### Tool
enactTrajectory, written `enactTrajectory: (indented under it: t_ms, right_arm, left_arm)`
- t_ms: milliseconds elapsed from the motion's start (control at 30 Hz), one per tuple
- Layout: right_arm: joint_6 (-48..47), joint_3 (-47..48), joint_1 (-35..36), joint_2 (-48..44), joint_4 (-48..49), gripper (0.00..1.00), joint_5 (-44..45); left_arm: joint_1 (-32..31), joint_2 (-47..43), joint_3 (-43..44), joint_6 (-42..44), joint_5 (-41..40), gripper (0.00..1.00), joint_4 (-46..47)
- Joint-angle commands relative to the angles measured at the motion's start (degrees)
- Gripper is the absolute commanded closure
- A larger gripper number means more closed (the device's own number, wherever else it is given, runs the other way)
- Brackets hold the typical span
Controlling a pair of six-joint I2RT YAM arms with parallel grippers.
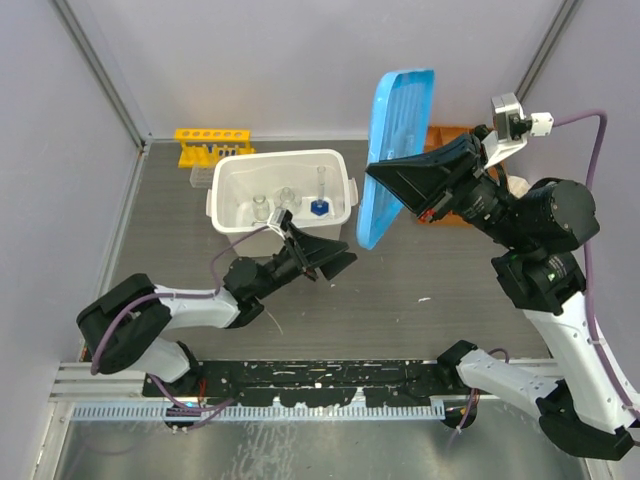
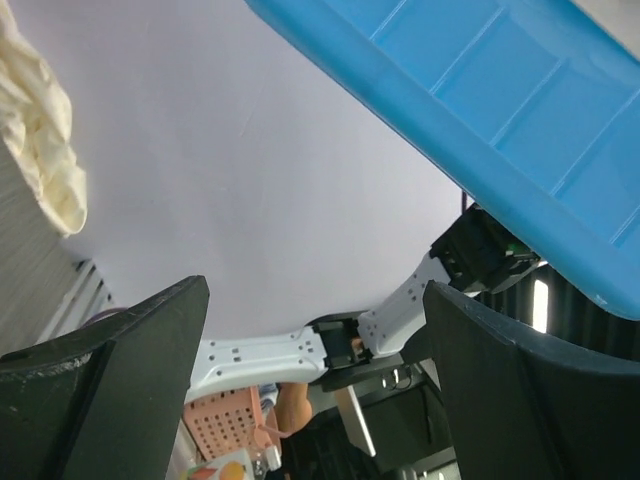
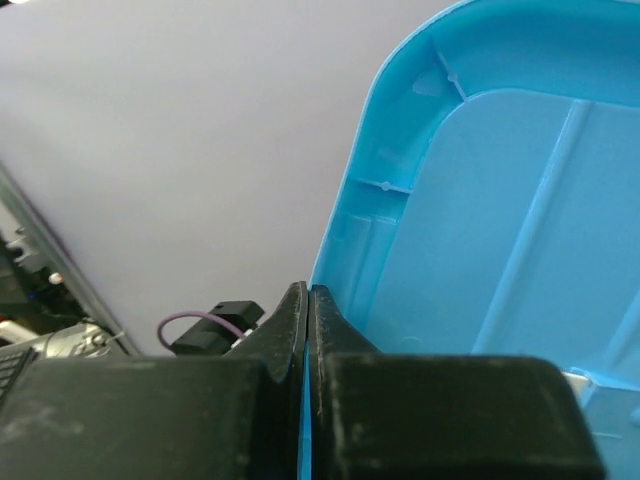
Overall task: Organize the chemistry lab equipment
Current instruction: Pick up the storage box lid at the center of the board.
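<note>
A white bin [image 1: 225, 178] stands at the back centre. Inside it are two small clear flasks [image 1: 261, 207] and the blue-based cylinder [image 1: 320, 205]. My right gripper [image 1: 385, 185] is shut on the edge of a blue lid [image 1: 400, 130], held upright on edge just right of the bin. In the right wrist view the fingertips [image 3: 308, 295] pinch the lid's rim [image 3: 500, 200]. My left gripper [image 1: 338, 262] hangs open and holds nothing, in front of the bin's right corner. Its wrist view looks up at the lid [image 2: 480, 110] past the spread fingers [image 2: 315, 290].
A yellow rack [image 1: 213, 140] and a clear plastic rack [image 1: 203, 176] stand behind the bin's left side. An orange tray [image 1: 445, 135] lies at the back right behind the lid. A cream cloth [image 2: 40, 130] shows at the left wrist view's edge.
</note>
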Motion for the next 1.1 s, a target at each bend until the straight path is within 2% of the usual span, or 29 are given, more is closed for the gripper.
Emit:
enactTrajectory:
  t_ms: [0, 133, 300, 533, 900, 1067]
  right_arm:
    - [6.46, -0.91, 0.09, -1.28, 18.04, 0.99, -9.1]
    - [9.39, -3.01, 0.14, -1.51, 22.67, 0.99, -10.02]
    - [12.27, -5.34, 0.13, -1.92, 27.74, 0.99, -11.8]
    - [15.58, -10.6, 0.07, -5.44, 34.46, 0.99, -12.59]
    - [17.63, -12.69, 0.18, -5.06, 40.94, 0.99, -14.46]
    - [20.18, -13.32, 0.2, -3.17, 45.4, 0.99, -15.26]
  left_arm:
    - [0.06, -3.33, 0.84, 0.95, -5.34, 0.07, 5.39]
    - [-0.53, -3.2, 2.97, -1.67, -8.51, 0.0, 5.38]
    - [-1.22, -2.94, 7.81, -3.97, -10.29, 0.01, 5.38]
    - [-1.18, -5.47, 7.88, -2.99, -18.32, 0.02, 5.38]
    - [-3.72, 1.08, 14.09, -6.65, -15.35, 0.02, 5.37]
    - [-5.21, 2.18, 13.89, -7.51, -17.02, 0.02, 5.38]
